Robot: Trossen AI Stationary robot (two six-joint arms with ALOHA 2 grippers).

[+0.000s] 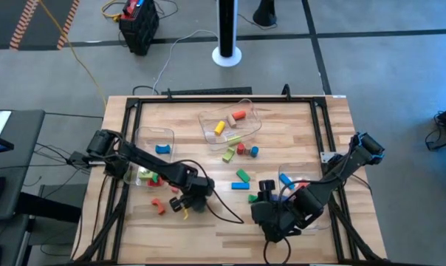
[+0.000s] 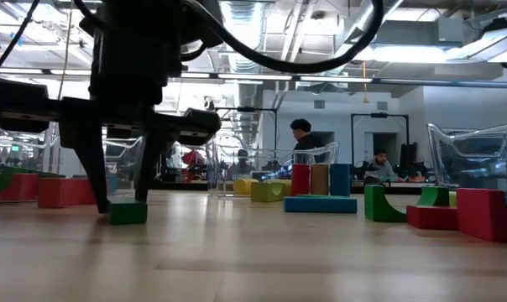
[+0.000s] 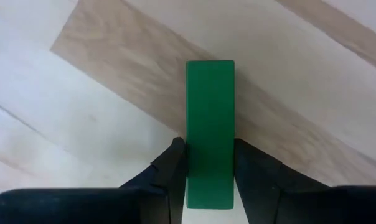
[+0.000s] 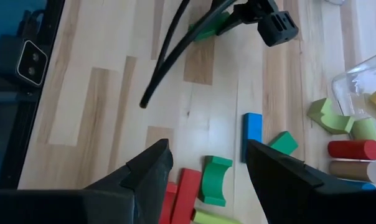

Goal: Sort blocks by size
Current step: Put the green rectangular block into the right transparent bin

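A green bar block [image 3: 210, 112] lies flat on the wood table, with my left gripper [image 3: 211, 163] shut on it at the table's near left [image 1: 197, 193]. The low view shows the block [image 2: 128, 212] resting on the tabletop between the dark fingers. My right gripper [image 4: 206, 171] hangs open above the table at the near middle [image 1: 267, 207], holding nothing. Below and beyond it lie a blue bar [image 4: 253, 132], a green arch [image 4: 215, 180] and red blocks [image 4: 182, 194]. My left gripper pinches the green bar between its two fingers, one on each long side [image 3: 189, 155], near the end closest to the wrist. The fingers come steeply from above and lie across the bar. The bar rests flat on the table.
Three clear bins stand on the table: one at the left with a blue block [image 1: 153, 142], one at the far middle with several blocks [image 1: 230, 122], one at the right [image 1: 304, 183]. Loose blocks lie mid-table [image 1: 241, 151]. Red blocks [image 1: 158, 205] lie near the left gripper.
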